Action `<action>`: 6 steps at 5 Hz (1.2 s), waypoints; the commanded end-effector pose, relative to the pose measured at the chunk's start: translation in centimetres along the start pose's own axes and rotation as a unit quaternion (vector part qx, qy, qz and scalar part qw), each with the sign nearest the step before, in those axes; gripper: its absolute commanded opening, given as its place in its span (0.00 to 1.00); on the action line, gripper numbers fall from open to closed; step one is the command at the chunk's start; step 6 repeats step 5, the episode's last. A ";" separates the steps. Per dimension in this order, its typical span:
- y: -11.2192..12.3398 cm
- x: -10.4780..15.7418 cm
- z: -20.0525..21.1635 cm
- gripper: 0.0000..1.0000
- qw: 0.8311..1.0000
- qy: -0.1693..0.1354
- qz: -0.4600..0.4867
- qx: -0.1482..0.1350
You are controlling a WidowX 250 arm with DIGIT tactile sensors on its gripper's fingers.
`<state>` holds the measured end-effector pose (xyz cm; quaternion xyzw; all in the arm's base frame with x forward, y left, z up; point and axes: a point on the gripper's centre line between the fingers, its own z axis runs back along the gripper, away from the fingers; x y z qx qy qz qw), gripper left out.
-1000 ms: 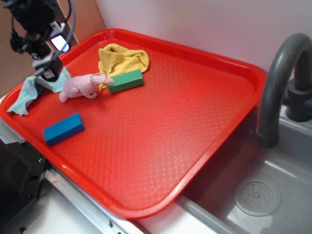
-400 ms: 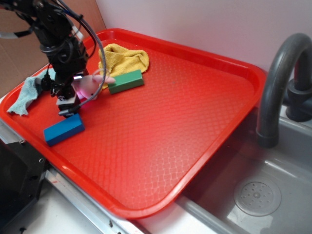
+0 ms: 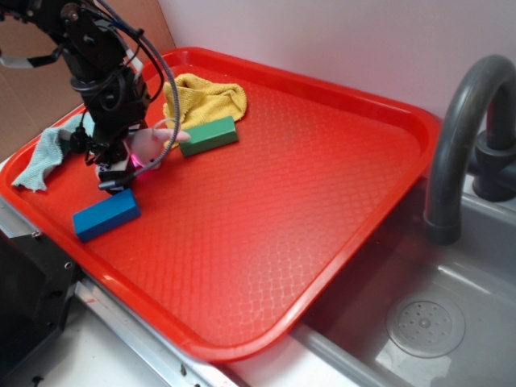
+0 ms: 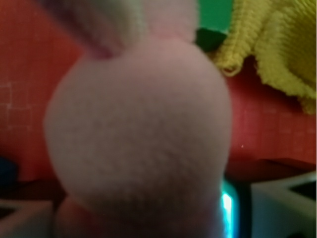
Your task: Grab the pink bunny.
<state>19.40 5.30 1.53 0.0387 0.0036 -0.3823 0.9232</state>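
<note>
The pink bunny (image 3: 151, 143) lies on its side at the left of the red tray (image 3: 306, 201), one ear reaching toward the green block (image 3: 208, 135). My gripper (image 3: 118, 171) is down over the bunny's near end and hides part of it. In the wrist view the bunny (image 4: 138, 129) fills most of the frame, blurred and very close. My fingers (image 4: 285, 208) show only at the bottom corners, far apart on either side of the plush. The gripper is open around the bunny.
A yellow cloth (image 3: 203, 98) lies bunched behind the green block. A blue block (image 3: 105, 214) sits just in front of the gripper. A light teal cloth (image 3: 42, 159) hangs over the tray's left rim. A grey faucet (image 3: 459, 137) and sink (image 3: 427, 322) are to the right.
The arm swung in from the tray's far-left corner and came down over the bunny. Since 0.4 s ago it has settled slightly lower; the bunny has not shifted.
</note>
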 end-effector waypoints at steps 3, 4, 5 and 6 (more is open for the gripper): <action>-2.1 5.1 17.0 0.00 0.927 0.088 0.363 -0.035; -3.6 5.5 20.6 0.00 0.927 0.016 0.373 -0.046; -4.1 5.2 20.5 0.00 0.934 -0.026 0.352 -0.046; -4.1 5.2 20.5 0.00 0.934 -0.026 0.352 -0.046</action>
